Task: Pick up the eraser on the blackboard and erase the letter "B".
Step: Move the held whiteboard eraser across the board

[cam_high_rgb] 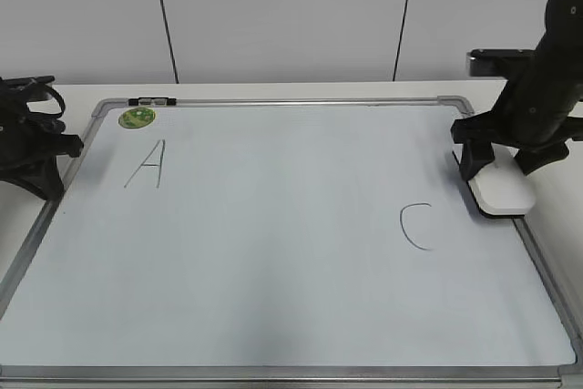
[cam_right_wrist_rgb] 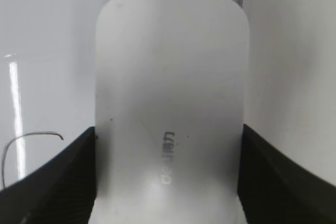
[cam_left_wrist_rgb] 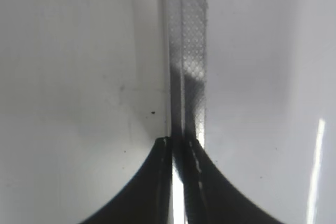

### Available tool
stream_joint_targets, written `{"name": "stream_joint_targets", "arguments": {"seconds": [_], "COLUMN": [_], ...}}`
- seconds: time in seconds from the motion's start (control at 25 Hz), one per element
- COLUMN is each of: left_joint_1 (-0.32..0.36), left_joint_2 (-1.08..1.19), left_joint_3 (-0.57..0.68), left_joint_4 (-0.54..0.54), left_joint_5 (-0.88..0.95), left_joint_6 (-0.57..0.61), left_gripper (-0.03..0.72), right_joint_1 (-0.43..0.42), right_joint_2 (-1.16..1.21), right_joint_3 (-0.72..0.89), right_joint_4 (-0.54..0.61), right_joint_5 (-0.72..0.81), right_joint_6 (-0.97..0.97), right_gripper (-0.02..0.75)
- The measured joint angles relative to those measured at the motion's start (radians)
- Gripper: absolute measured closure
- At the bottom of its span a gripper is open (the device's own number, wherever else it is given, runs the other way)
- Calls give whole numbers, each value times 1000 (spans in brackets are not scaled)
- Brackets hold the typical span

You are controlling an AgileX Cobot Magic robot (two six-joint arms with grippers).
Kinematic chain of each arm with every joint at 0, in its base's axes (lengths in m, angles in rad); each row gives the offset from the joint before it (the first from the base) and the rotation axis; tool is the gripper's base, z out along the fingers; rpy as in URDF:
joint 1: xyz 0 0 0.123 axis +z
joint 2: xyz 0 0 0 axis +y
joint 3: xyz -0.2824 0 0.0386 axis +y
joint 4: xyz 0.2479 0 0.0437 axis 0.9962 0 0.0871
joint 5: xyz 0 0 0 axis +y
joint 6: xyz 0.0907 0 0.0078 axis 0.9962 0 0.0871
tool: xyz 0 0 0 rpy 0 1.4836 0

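Note:
The blackboard (cam_high_rgb: 273, 261) lies flat, with an "A" (cam_high_rgb: 146, 166) at its upper left and a "C" (cam_high_rgb: 414, 226) at its right. No letter "B" shows between them; that stretch is blank. The white eraser (cam_high_rgb: 503, 191) is held just above the board's right edge. My right gripper (cam_high_rgb: 499, 168) stands over it with a finger against each long side. In the right wrist view the eraser (cam_right_wrist_rgb: 168, 77) fills the space between the right gripper's (cam_right_wrist_rgb: 168, 132) fingers, and part of the "C" (cam_right_wrist_rgb: 26, 142) shows at left. My left gripper (cam_high_rgb: 41, 166) sits off the board's left edge, shut and empty.
A green sticker (cam_high_rgb: 137, 117) and a small black clip (cam_high_rgb: 150, 100) sit at the board's top left corner. The left wrist view shows the left gripper (cam_left_wrist_rgb: 180, 141) above the board's metal frame strip (cam_left_wrist_rgb: 189, 51). A pale wall stands behind the table.

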Motion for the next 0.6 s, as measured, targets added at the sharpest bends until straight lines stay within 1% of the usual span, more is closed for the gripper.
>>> {"name": "stream_joint_targets", "arguments": {"seconds": [0.36, 0.6], "left_joint_1": [0, 0], "left_joint_2": [0, 0], "left_joint_3": [0, 0], "left_joint_4": [0, 0], "left_joint_5": [0, 0], "left_joint_6": [0, 0], "left_gripper": [664, 663], "right_joint_1": [0, 0], "right_joint_2": [54, 58], "right_joint_3": [2, -13], "right_joint_4": [0, 1], "right_joint_5": [-9, 1], "right_joint_6": [6, 6], "right_gripper": [193, 126]}}
